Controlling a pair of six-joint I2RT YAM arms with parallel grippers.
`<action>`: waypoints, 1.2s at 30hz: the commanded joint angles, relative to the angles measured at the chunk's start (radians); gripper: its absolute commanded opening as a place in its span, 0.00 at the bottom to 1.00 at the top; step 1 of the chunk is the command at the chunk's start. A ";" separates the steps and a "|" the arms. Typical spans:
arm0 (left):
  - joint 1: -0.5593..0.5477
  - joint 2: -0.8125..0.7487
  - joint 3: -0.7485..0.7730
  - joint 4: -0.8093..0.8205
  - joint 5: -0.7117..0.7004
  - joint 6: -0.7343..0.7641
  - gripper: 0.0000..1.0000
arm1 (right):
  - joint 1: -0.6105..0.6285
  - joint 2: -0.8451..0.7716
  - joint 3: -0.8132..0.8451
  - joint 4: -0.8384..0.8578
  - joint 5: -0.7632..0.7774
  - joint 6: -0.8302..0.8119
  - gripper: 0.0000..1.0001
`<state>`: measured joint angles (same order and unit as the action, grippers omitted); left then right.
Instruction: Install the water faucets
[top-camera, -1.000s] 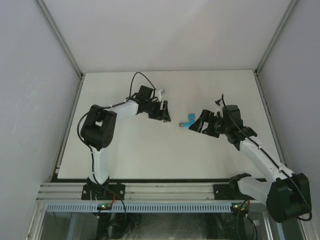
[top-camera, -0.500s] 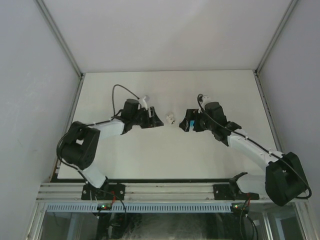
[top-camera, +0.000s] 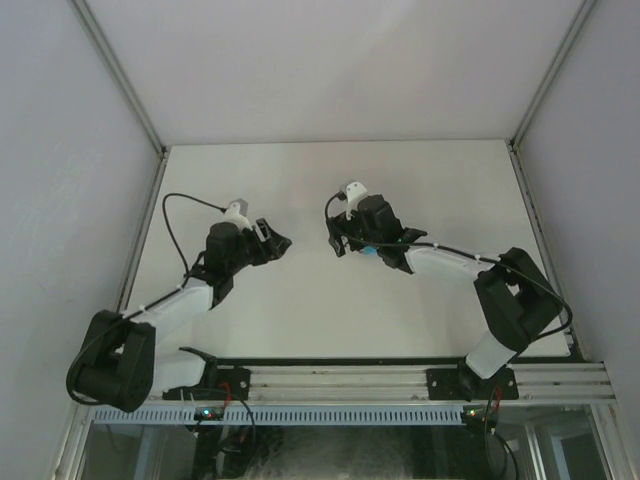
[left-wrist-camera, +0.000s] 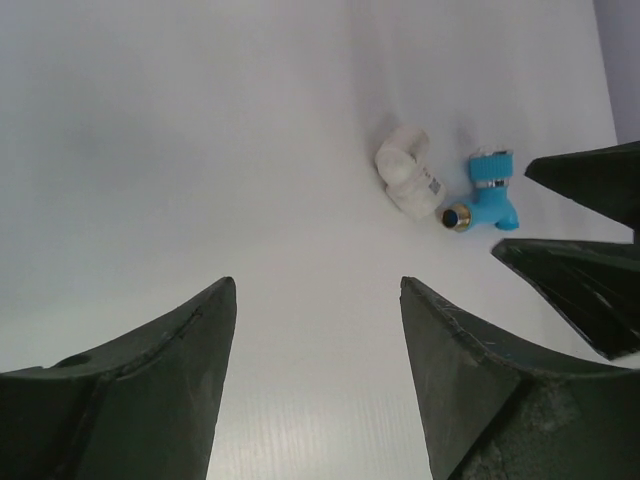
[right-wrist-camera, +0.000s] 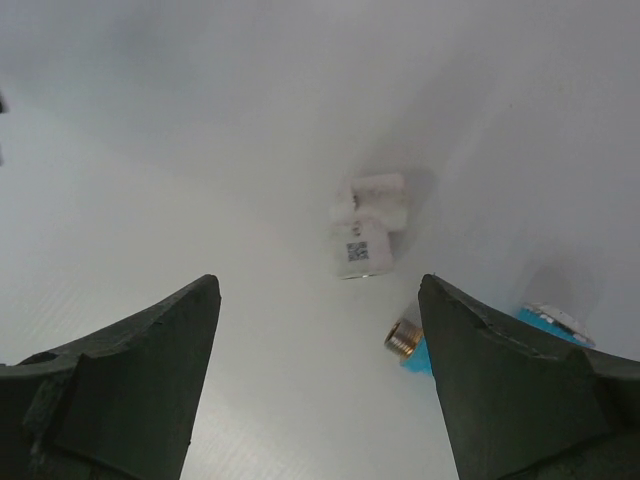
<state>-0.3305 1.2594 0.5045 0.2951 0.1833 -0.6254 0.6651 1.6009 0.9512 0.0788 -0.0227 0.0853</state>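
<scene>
**Top external view: both hands open, faucet lying loose on the table**

Top external view shows the two arms reaching inward over the white table. The left hand and the right hand face each other near the middle and are a little apart. Only a sliver of the blue water faucet shows there, tucked under the right wrist.

In the left wrist view the left hand's fingers stand apart with bare table between them, gripping nothing. Farther out the faucet lies on its side, right at the tips of the right hand's dark fingers. The white pipe fitting lies just beside it.

The right wrist view shows that hand's fingers spread as well, with nothing clamped. The fitting lies on the table ahead, roughly midway between the fingers. The faucet is low at the right, partly hidden behind the right-side finger. Its metal threaded end points towards the fitting, with a narrow gap between the two. Neither part touches a finger, as far as can be seen.
</scene>
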 joint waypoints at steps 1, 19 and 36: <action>-0.002 -0.114 -0.040 0.032 -0.105 0.032 0.72 | -0.018 0.053 0.071 0.004 0.049 0.026 0.79; -0.001 -0.274 -0.069 -0.042 -0.180 0.087 0.74 | -0.007 0.278 0.209 -0.084 0.020 0.067 0.69; -0.002 -0.267 -0.066 -0.033 -0.162 0.094 0.75 | -0.002 0.339 0.237 -0.103 0.069 0.042 0.58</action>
<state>-0.3305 1.0054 0.4522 0.2256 0.0204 -0.5564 0.6533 1.9232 1.1568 -0.0212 0.0265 0.1371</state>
